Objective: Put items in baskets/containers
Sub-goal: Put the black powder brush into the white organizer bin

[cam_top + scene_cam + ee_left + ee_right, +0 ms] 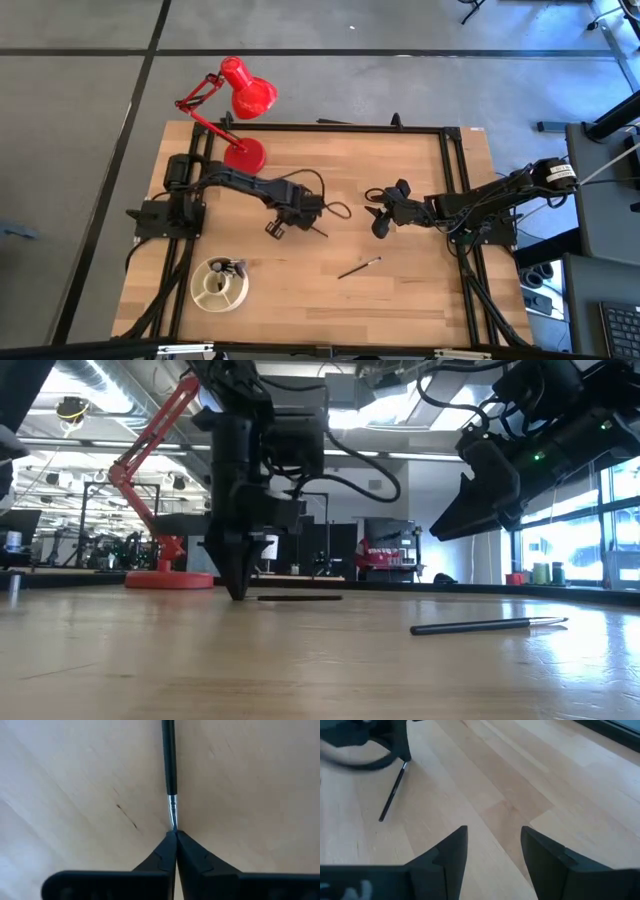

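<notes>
One thin dark makeup brush lies flat on the wooden table, and my left gripper points down at its silver-ferrule end, shut on it. In the low view that gripper stands with its tips at the table, the brush stretching away from it. A second brush lies loose on the table nearer the front edge. The round cream-white dish sits at the near left with a few brushes in it. My right gripper hovers open above the table, right of centre. My left gripper pinches the brush at its silver ferrule tip between the free ends of its two shut fingers. The fingers come from above, pointing down. The handle runs straight away from them and rests flat on the table.
The red desk lamp stands with its round base at the far left of the table. A dark cable loop hangs beside the left wrist. Bare wood lies between the two grippers and along the near edge.
</notes>
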### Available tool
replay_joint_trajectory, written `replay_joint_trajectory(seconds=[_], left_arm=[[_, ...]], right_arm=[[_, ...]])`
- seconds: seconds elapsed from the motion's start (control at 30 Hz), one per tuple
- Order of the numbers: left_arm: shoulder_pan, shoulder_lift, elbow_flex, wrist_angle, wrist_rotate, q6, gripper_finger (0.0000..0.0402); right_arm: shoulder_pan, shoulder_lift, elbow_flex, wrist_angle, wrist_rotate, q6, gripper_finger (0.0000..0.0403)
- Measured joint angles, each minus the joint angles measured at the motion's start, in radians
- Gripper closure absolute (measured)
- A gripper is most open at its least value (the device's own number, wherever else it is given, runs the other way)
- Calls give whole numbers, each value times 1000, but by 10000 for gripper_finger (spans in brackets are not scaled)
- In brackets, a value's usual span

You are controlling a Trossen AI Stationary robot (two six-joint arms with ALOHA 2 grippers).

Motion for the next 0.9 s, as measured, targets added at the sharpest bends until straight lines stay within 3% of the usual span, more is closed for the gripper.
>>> replay_joint_trajectory(seconds=[0.2, 0.37, 0.5, 0.67, 0.8, 0.9], left_arm=[[-113, -69, 60, -67, -273, 71, 399], [-258, -138, 116, -242, -461, 85, 399], [-368, -205, 142, -379, -486, 50, 398], [-479, -271, 143, -496, -482, -119, 398], [-514, -310, 143, -479, -374, -297, 398], [-542, -307, 144, -445, -392, -248, 398]], right_arm=[[0, 0, 0, 0, 0, 0, 221], [0, 0, 0, 0, 0, 0, 221], [0, 0, 0, 0, 0, 0, 221], [0, 0, 0, 9, 2, 2, 221], [0, 0, 0, 74, 6, 3, 221], [0, 11, 0, 218, -57, 5, 221]])
